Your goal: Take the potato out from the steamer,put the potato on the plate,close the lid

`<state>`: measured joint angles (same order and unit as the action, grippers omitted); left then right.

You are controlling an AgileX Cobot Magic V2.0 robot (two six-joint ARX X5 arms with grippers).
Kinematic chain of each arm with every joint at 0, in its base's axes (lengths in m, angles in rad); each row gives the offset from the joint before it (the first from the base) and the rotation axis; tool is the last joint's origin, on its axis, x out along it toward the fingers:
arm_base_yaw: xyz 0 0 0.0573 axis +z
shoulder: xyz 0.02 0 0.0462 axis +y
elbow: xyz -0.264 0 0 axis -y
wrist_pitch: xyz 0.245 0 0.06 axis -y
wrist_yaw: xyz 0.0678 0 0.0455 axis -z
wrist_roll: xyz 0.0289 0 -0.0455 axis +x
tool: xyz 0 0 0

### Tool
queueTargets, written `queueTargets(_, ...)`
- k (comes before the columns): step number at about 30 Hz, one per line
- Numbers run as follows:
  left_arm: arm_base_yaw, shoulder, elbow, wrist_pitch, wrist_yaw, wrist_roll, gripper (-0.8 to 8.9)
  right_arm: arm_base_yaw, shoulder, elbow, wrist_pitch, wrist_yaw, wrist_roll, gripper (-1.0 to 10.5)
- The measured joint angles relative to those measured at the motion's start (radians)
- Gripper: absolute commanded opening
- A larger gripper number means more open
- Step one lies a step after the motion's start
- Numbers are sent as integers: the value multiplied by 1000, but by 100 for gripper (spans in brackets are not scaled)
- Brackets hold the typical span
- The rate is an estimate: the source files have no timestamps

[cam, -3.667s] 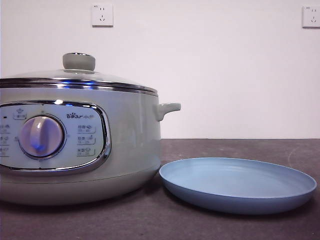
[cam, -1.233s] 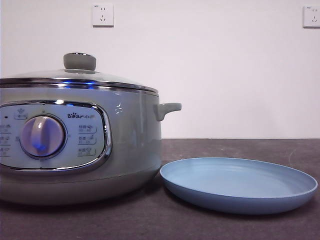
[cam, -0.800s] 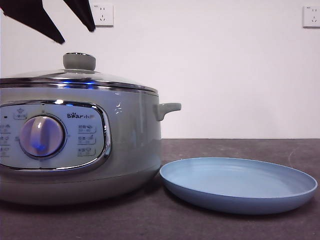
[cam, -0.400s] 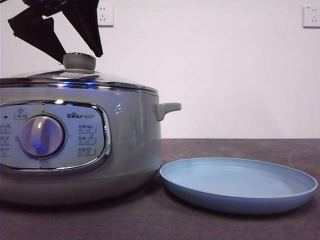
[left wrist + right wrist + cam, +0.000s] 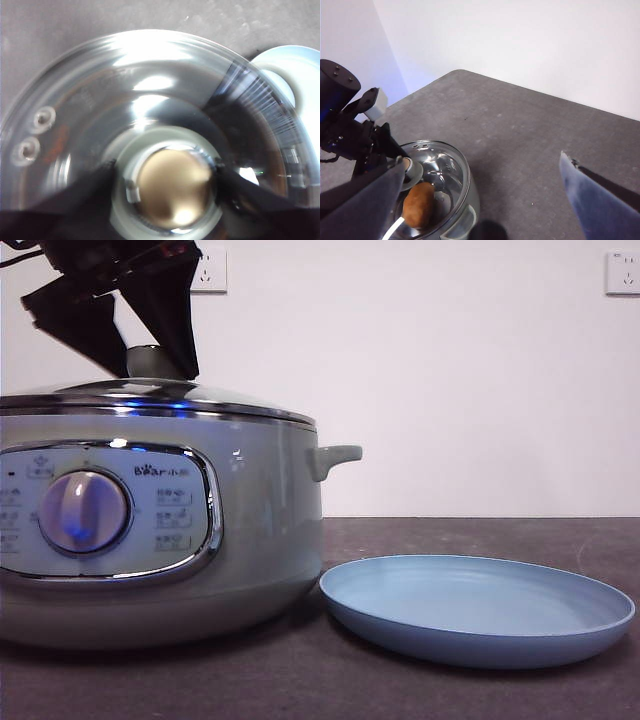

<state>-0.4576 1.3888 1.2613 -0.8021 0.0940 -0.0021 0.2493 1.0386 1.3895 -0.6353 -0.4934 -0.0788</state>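
The left claw point(image 5: 150, 358) hangs right over the big round grey-green steamer point(image 5: 260, 530) w/ its two black jaws spread wide, one on each side of the pale green round knob point(image 5: 172, 187) of the domed glass lid point(image 5: 90, 105). The knob sits between the jaws, and in the left wrist view their tips are just beside it, not pressing yet as far as I can tell. So the coming move, I think, is only to close straight in, then lift.

The oblong orange-brown potato point(image 5: 417, 205) lies inside the steamer, seen through the glass, its long axis about upright in the right wrist view.

The wide light-blue plate point(image 5: 590, 625) is empty; it stands just beside the steamer on the dark bench, nearer the front edge.

The right claw point(image 5: 485, 200) waits high above the bench, jaws wide, holding nothing.
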Motion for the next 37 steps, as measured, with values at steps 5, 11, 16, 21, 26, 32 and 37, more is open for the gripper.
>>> queueTargets(5,-3,-1,3,-4,3,9,-8,0,0,0,0,0,0,532)
queueTargets(11,-3,11,34,-35,3,14,-8,1,0,0,0,0,0,532)
queueTargets(16,-3,13,117,-63,2,19,-8,19,0,0,11,0,7,532)
queueTargets(21,-3,-43,227,-50,3,21,-8,54,0,0,22,0,21,532)
queueTargets(26,-3,-147,285,-18,3,21,-8,117,16,0,26,0,36,532)
queueTargets(32,-3,-297,295,12,-56,30,-8,204,92,3,31,1,57,532)
queueTargets(37,-3,-426,295,14,-179,56,-8,302,190,31,30,58,69,532)
